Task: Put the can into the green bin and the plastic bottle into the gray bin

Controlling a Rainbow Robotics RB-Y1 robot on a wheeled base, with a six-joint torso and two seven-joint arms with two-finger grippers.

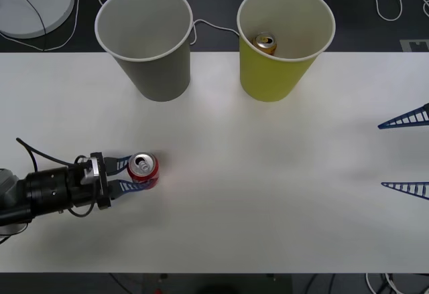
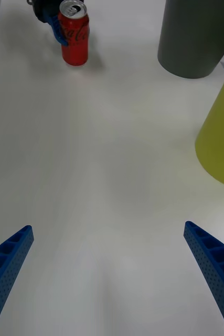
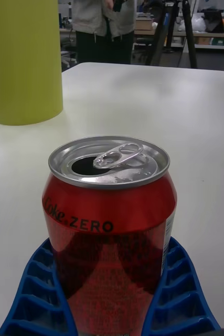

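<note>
The red can stands upright on the white table at the front left, its tab and open mouth facing up. My left gripper is shut on the can, a blue finger pressed to each side. The gray bin stands at the back, left of centre, and the green bin to its right. My right gripper hangs open at the right edge, well away from the can, with bare table between its fingers. The plastic bottle is out of view.
A gold-orange can lies inside the green bin. Behind the table sit a round white disc and loose cables. The table is bare between the two grippers.
</note>
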